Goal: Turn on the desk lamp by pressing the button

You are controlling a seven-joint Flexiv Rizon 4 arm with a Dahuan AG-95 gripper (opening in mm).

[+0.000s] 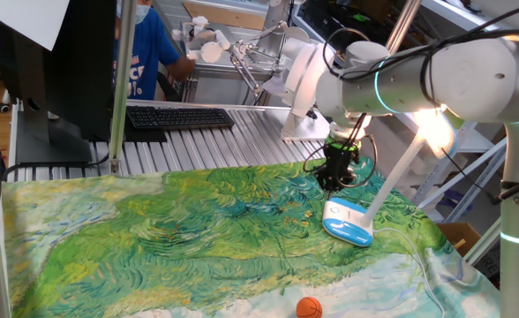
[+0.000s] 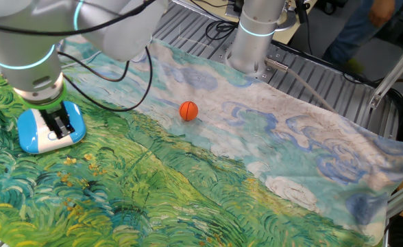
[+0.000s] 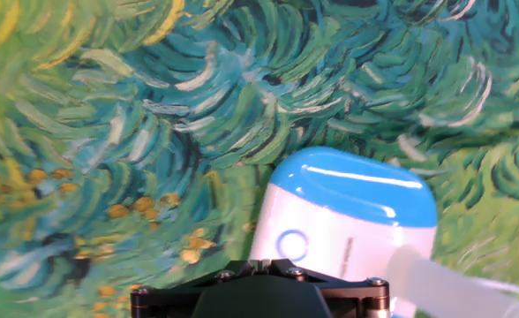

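Note:
The desk lamp has an oval white base rimmed in light blue (image 1: 348, 222), a thin slanted stem (image 1: 399, 175) and a head that glows brightly (image 1: 433, 128). The base also shows in the other fixed view (image 2: 47, 134) and in the hand view (image 3: 348, 212), where a round ring button (image 3: 292, 245) sits on its white top. My gripper (image 1: 333, 183) hangs just over the base with its fingertips pressed together, right by the button (image 2: 59, 125). In the hand view only the gripper's black body shows, at the bottom edge, and the fingertips (image 3: 270, 263) barely peek out.
A green and blue painted cloth (image 1: 198, 238) covers the table. A small orange ball (image 1: 309, 306) lies near the front edge, also seen in the other fixed view (image 2: 188, 110). A keyboard (image 1: 180, 117) and a monitor stand behind the cloth. The arm's base (image 2: 256, 34) stands at the cloth's edge.

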